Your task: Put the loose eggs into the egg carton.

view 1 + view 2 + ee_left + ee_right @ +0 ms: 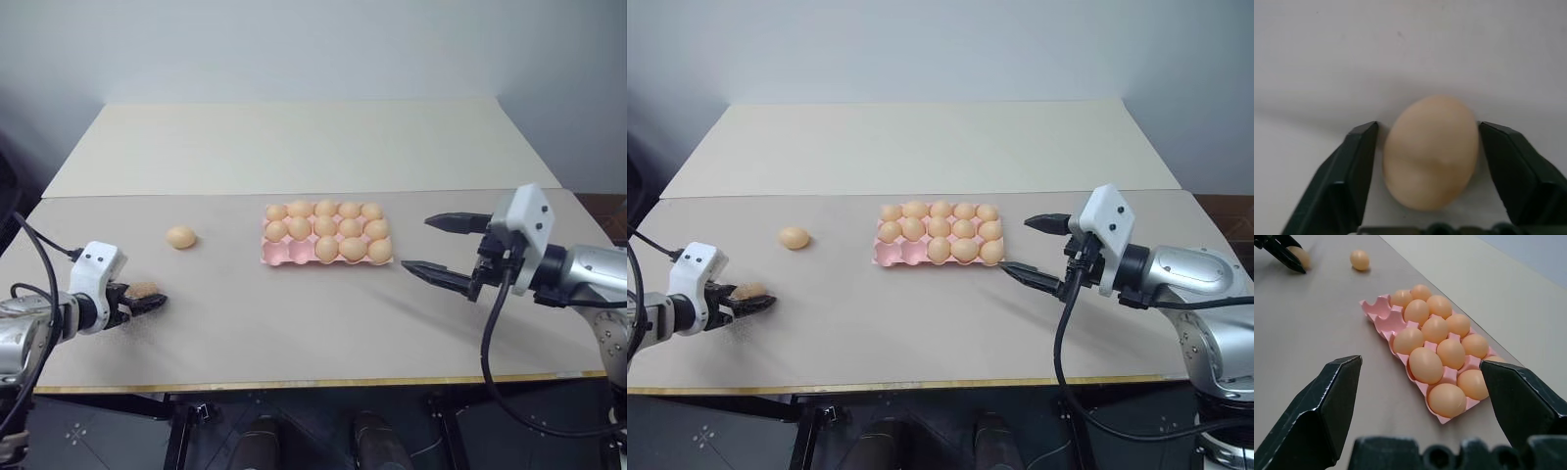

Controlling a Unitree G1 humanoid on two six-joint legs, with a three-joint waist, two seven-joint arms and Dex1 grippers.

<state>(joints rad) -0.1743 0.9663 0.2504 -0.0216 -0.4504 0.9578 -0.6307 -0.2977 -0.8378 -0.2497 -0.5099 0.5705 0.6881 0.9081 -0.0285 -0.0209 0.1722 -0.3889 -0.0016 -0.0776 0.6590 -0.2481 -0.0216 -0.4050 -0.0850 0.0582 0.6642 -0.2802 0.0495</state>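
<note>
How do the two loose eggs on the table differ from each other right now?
The near egg sits between the left gripper's fingers, close to the table's front edge; the far egg lies free, with nothing touching it. The far egg is closer to the egg carton than the near egg. Both are tan-orange ovals outside the carton.

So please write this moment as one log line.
left gripper: fingers around egg | right gripper: open, beside carton | second egg: on table
</note>
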